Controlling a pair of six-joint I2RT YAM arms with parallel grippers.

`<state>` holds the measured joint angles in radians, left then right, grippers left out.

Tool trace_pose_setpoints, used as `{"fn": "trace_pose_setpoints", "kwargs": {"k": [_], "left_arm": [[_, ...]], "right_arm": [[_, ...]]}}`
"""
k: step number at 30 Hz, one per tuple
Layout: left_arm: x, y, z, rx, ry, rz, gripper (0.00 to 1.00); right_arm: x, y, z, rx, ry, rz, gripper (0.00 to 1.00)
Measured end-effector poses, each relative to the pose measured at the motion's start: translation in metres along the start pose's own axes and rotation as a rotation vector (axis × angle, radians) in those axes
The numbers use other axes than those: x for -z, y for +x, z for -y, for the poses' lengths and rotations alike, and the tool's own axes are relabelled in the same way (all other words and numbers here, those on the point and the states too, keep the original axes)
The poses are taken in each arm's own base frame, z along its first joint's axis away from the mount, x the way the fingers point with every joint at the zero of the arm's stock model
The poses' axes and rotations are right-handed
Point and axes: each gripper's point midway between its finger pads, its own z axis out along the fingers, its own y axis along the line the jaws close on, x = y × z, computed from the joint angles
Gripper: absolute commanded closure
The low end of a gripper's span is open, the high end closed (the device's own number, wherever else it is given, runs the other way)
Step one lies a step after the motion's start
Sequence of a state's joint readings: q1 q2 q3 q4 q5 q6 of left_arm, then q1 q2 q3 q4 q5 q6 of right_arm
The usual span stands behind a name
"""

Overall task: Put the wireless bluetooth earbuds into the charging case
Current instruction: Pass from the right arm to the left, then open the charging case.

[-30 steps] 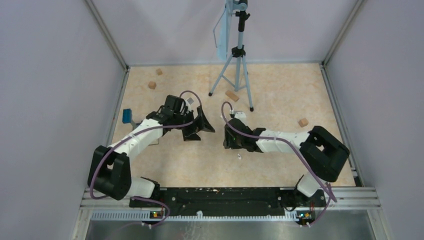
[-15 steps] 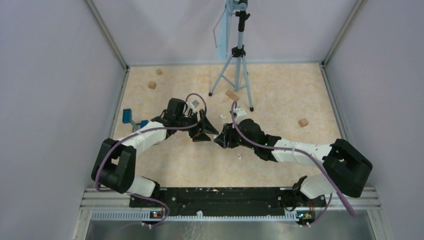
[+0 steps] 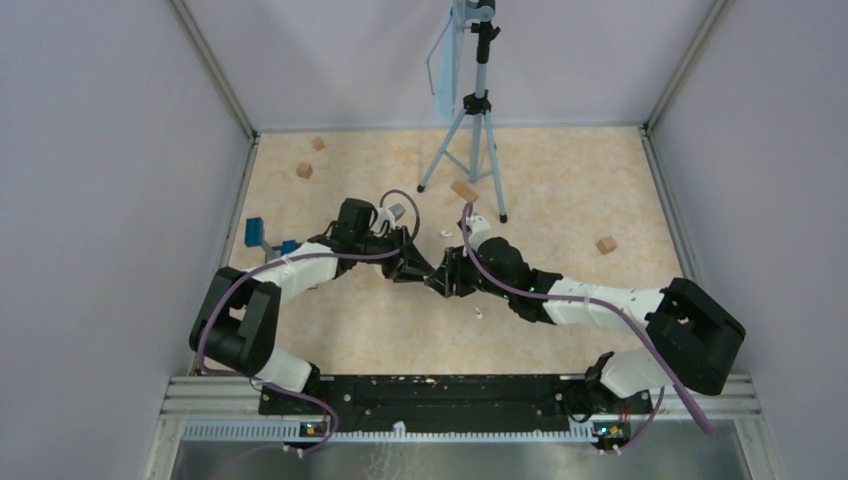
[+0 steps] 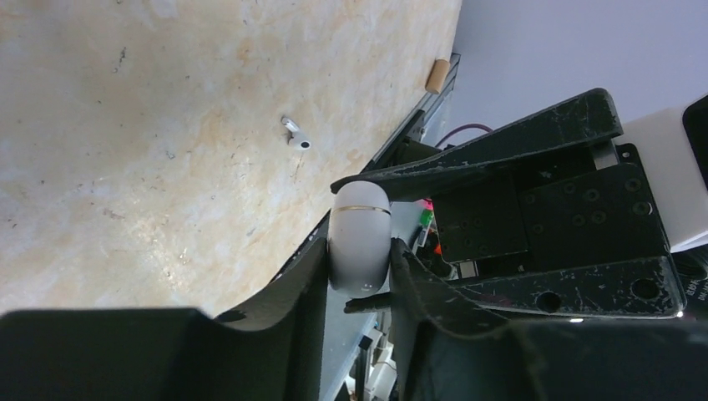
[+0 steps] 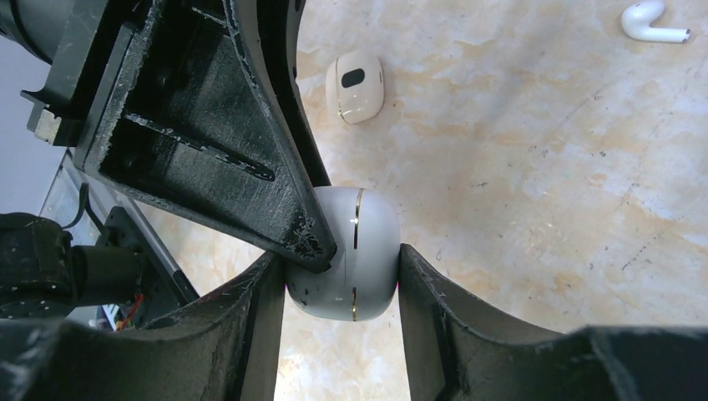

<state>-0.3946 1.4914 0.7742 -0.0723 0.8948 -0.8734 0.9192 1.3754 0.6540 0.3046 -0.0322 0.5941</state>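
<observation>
At the table's [image 3: 560, 200] centre in the top view, the right gripper [image 5: 342, 255] and left gripper [image 4: 359, 244] both pinch one case [image 5: 371, 251] from opposite sides. An uneven pull could pop the slick case free. An earbud [image 5: 651, 21] lies loose, upper right of the right wrist view.

On my feed both arms share one build: the left arm [image 3: 290, 270] and the right arm [image 3: 590, 297] have white link shells between bulky black joint housings, and a thin purple cable [image 3: 208, 308] loops along each. The left gripper [image 3: 418, 268] and right gripper [image 3: 440, 280] are matt black. Close up, the fingers [image 5: 250, 326] are wedge-shaped and scuffed pale along their edges, and the right gripper's flat black plate [image 4: 584, 217] carries small round screw holes.
</observation>
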Motion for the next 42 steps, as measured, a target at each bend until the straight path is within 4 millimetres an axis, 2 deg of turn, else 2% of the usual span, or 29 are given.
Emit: {"fn": "trace_pose_setpoints", "kwargs": {"k": [1, 4, 6, 7, 11, 14, 17, 21, 25, 29, 36, 42], "left_arm": [[-0.001, 0.001, 0.001, -0.002, 0.009, -0.008, 0.74], [-0.002, 0.001, 0.001, -0.003, 0.019, -0.018, 0.87], [-0.002, 0.003, 0.001, -0.001, 0.021, -0.029, 0.93], [-0.003, 0.004, 0.001, -0.001, 0.022, -0.031, 0.97], [-0.002, 0.006, 0.0, -0.007, 0.02, -0.042, 1.0], [-0.001, 0.009, 0.002, -0.035, 0.026, -0.064, 1.0], [0.003, 0.008, 0.013, -0.108, 0.053, -0.087, 1.0], [0.011, 0.005, 0.039, -0.234, 0.137, -0.12, 1.0], [0.017, 0.01, 0.054, -0.294, 0.208, -0.16, 1.0], [0.021, 0.015, 0.06, -0.31, 0.249, -0.19, 1.0], [0.029, 0.02, 0.076, -0.357, 0.298, -0.193, 1.0], [0.032, 0.021, 0.08, -0.372, 0.312, -0.193, 1.0]], "right_arm": [[0.0, 0.001, 0.0, 0.0, 0.0, -0.002, 0.48], [0.0, 0.001, 0.0, -0.008, 0.003, -0.005, 0.22], [0.0, 0.0, 0.0, -0.025, 0.005, -0.001, 0.14], [0.001, 0.0, -0.001, -0.032, 0.005, -0.001, 0.13], [0.008, -0.005, 0.0, -0.058, 0.008, 0.0, 0.12], [0.021, -0.022, 0.0, -0.107, -0.022, 0.025, 0.1], [0.047, -0.041, 0.008, -0.179, -0.078, 0.101, 0.07], [0.075, -0.048, 0.007, -0.263, -0.178, 0.153, 0.1], [0.084, -0.047, -0.01, -0.335, -0.309, 0.136, 0.12], [0.087, -0.047, -0.027, -0.398, -0.435, 0.12, 0.15], [0.079, -0.044, -0.036, -0.502, -0.547, 0.083, 0.2], [0.079, -0.048, -0.044, -0.53, -0.622, 0.078, 0.23]]}}
